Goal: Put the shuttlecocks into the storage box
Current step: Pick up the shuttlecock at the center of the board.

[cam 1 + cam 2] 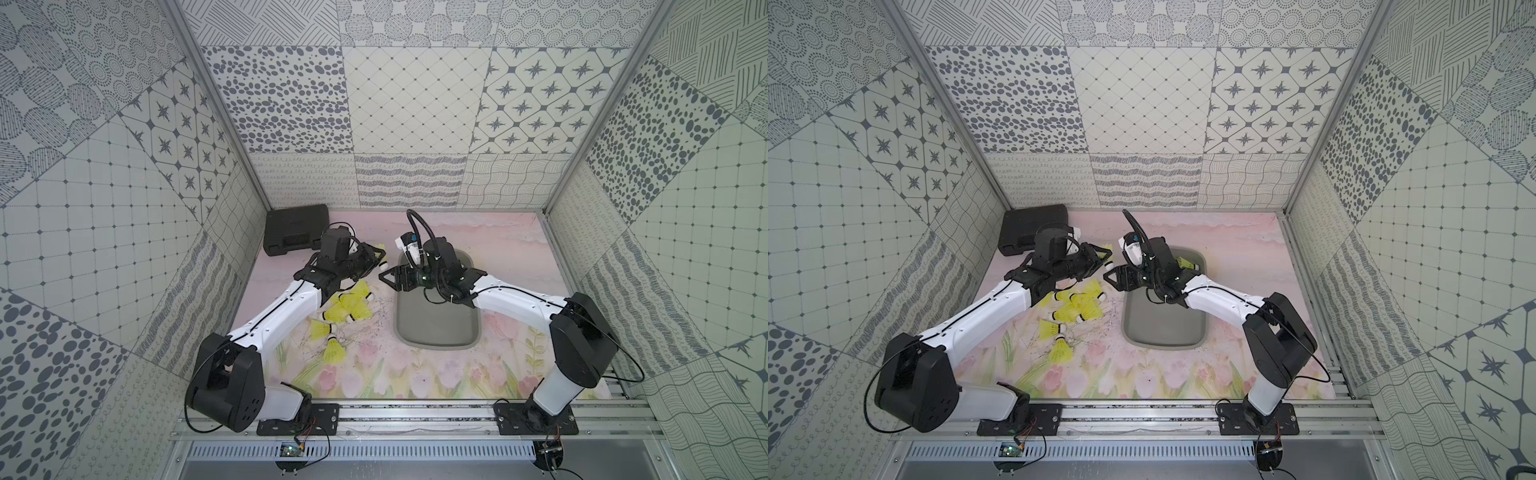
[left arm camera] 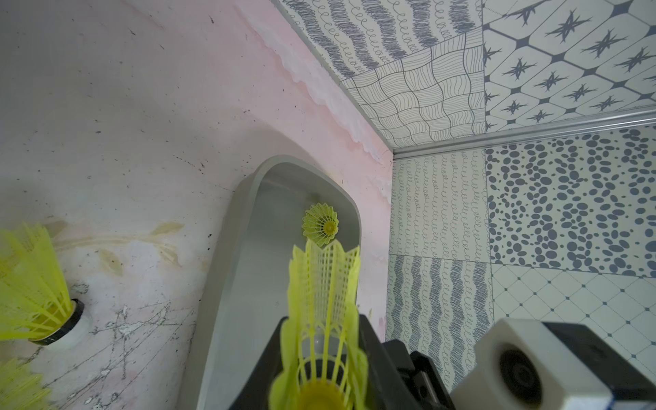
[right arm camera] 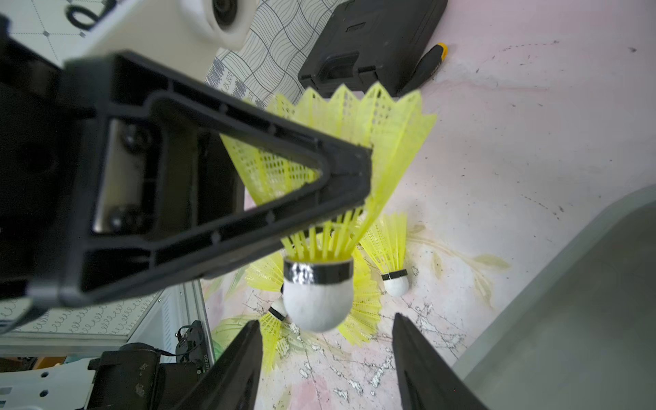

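Neon-yellow mesh-skirted shuttlecocks [image 1: 356, 309] with white tips and black bands, plain grey storage box [image 1: 436, 328], black hard case [image 1: 293, 230], pale pink table mat [image 1: 415, 374] with pastel tulip print, white walls [image 1: 415, 104] with grey dots, stars, squiggles, grids

In both top views the right arm [image 1: 511, 297] partly hides the far half of the storage box [image 1: 436, 326].

The 2 arms reach inward; left gripper [image 1: 380, 258] clamps a shuttlecock [image 3: 319, 301], right gripper [image 3: 325, 319] jaws apart.
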Controlling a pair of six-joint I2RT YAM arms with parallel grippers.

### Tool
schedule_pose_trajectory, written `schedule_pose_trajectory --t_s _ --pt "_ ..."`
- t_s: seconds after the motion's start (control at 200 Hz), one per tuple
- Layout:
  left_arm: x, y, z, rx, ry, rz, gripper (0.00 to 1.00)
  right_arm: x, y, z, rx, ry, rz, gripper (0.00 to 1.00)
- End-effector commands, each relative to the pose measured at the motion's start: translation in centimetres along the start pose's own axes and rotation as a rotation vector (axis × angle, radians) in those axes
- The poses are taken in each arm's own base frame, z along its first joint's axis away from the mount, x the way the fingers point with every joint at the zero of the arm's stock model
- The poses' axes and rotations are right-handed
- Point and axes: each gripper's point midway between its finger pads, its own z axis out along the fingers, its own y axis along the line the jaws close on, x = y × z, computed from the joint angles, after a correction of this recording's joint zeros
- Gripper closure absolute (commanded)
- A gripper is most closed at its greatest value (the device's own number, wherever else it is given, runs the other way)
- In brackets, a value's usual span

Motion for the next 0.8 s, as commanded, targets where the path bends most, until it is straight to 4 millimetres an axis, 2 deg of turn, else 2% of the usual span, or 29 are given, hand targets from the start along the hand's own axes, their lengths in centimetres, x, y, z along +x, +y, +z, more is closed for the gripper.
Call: schedule_pose_trajectory --t_s 0.0,0.075,0.34,0.46,0.615,0.795 --pt "-0.7 -1.2 -0.3 0.044 -0.043 0.005 0.70 -2.0 1.4 0.5 -0.050 -0.054 -0.021 0.41" --pt "-0.6 -1.3 -0.2 0.048 -0.040 0.005 0.70 -2.2 1.4 0.7 -0.051 -0.057 -0.021 0.45" --pt "-0.4 -1.0 0.0 0.046 -0.037 -0.002 0.70 -2.4 1.2 0.9 -0.046 -0.057 -0.015 0.69" --pt "-0.4 -1.1 0.0 0.051 -0.034 -0.006 0.69 -2.2 0.8 0.8 -0.021 -0.063 -0.016 0.76" --pt "-0.3 -1.0 -0.1 0.052 -0.037 -0.004 0.59 -2.0 0.3 0.4 0.008 -0.072 -0.031 0.82" --pt "-0.4 -1.1 -0.9 0.027 -0.044 0.046 0.41 -1.3 -0.9 -0.3 0.062 -0.058 -0.046 0.82"
